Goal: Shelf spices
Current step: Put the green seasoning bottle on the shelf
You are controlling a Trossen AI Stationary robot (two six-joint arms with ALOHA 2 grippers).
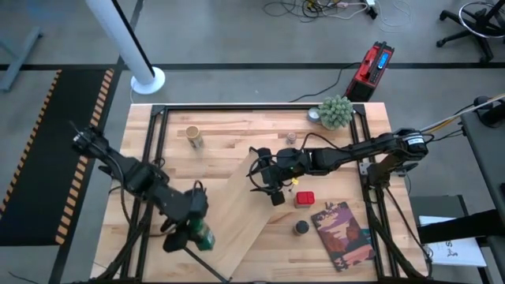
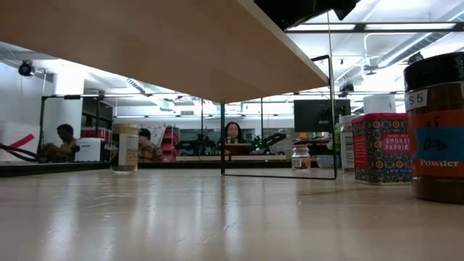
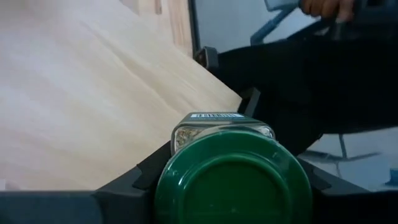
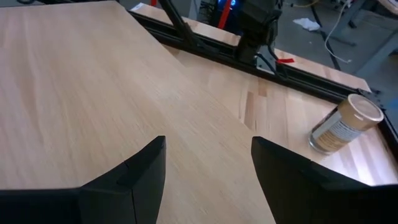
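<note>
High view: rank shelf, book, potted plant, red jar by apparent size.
1. shelf, largest by far, though the arms cover part of it.
2. book.
3. potted plant.
4. red jar, smallest.

All but the raised shelf lie at about table level under an overhead camera, so nearness hardly skews the ranking.

Both arms are dark, jointed, trailing thin black cables; the right gripper (image 4: pixel 208 180) shows broad matte-black fingers (image 4: pixel 143 171), seemingly plastic.
</note>
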